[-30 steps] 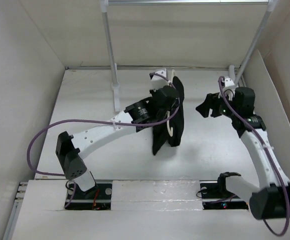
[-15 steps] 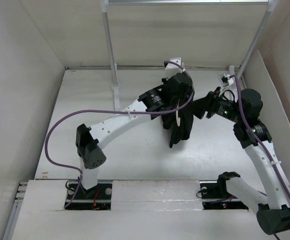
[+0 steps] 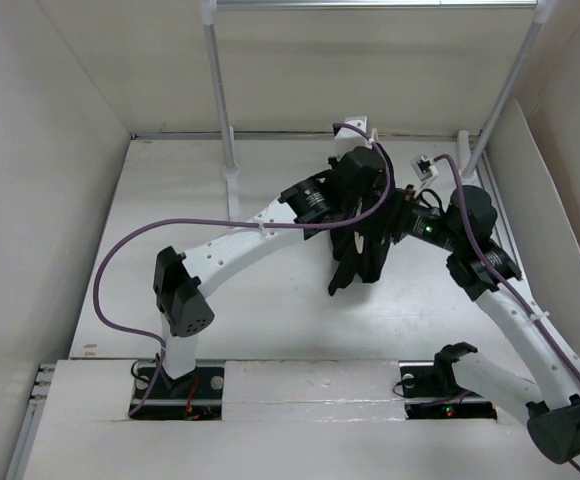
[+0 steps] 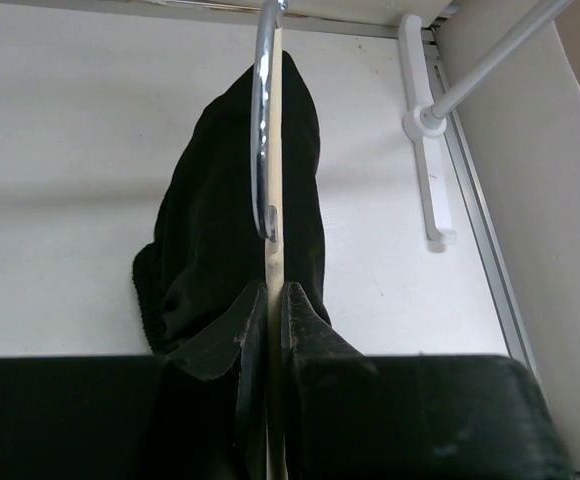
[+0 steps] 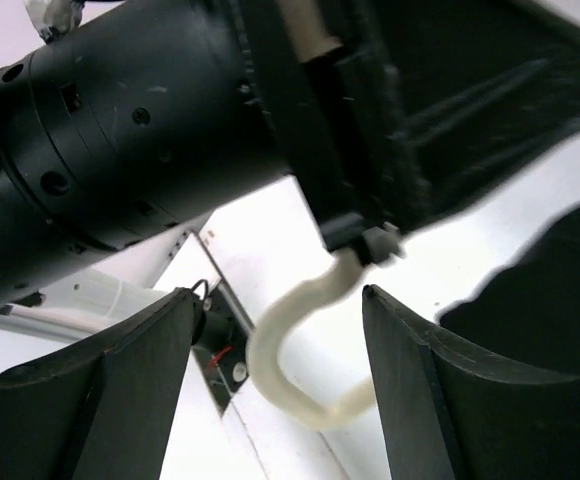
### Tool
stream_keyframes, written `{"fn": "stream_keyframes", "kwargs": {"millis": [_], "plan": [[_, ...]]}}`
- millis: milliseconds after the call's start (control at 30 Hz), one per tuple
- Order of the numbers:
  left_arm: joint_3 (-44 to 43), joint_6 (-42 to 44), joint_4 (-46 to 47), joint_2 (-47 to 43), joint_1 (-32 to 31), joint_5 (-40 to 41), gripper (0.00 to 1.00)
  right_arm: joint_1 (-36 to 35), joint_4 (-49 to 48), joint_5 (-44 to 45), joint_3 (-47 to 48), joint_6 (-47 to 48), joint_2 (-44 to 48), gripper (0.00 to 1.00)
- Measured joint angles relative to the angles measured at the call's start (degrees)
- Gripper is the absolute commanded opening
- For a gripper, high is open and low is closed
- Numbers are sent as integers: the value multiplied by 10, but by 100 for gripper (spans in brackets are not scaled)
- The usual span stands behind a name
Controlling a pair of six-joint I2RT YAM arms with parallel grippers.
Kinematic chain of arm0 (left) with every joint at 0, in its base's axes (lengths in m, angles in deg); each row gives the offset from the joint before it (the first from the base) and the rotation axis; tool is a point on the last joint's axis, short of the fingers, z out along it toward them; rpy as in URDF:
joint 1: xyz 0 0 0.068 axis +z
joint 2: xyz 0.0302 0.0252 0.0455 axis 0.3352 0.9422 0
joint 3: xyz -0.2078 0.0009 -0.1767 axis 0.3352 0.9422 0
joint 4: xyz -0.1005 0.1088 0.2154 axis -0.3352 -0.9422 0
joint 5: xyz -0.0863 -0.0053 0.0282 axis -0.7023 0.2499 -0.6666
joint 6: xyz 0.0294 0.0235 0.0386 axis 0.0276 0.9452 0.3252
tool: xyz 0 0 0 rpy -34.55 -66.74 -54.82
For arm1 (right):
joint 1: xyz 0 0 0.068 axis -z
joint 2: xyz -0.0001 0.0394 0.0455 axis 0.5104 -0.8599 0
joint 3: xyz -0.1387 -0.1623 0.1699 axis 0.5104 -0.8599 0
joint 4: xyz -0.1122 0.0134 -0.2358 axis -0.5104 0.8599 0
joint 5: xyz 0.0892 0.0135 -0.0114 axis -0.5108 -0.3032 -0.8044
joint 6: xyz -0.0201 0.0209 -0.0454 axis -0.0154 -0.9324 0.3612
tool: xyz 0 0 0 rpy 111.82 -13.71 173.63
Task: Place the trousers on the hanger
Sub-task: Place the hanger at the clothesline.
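Trousers are hanging in a dark fold off the cream hanger, over the middle of the white surface; whether their lowest end is touching it cannot be told. On the left, the left gripper is carrying the whole load. Its fingers are pressing together on the hanger's thin edge, which is running straight away from them with the cloth draping beyond. To the right, the right gripper is facing in with its fingers spread wide. The hanger's curved end is sitting in the gap between them, touching neither. Being the nearer free arm, the right one is probably lining up to pinch that end.
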Motion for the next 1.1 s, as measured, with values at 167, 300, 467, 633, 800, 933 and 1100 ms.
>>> {"fn": "stream_keyframes", "kwargs": {"millis": [167, 300, 467, 633, 800, 933, 1100], "plan": [[12, 0, 12, 0, 0, -9, 0, -35, -9, 34, 0, -10, -14, 72], [33, 0, 27, -1, 0, -9, 0, -39, -10, 64, -1, -17, -22, 56], [48, 0, 35, -5, 0, -11, 0, -43, -17, 101, -24, -27, -22, 43], [55, -1, 38, -5, 4, -13, 0, -43, -37, 117, -54, -45, -23, 53], [65, 0, 46, -12, 2, -13, 0, -43, -57, 123, -64, -62, -35, 30], [68, 0, 52, -26, 6, -4, 0, -36, -37, 139, -75, -83, -46, 2], [75, -3, 69, -32, 4, -5, 0, -35, -44, 143, -74, -79, -34, 0]]}}
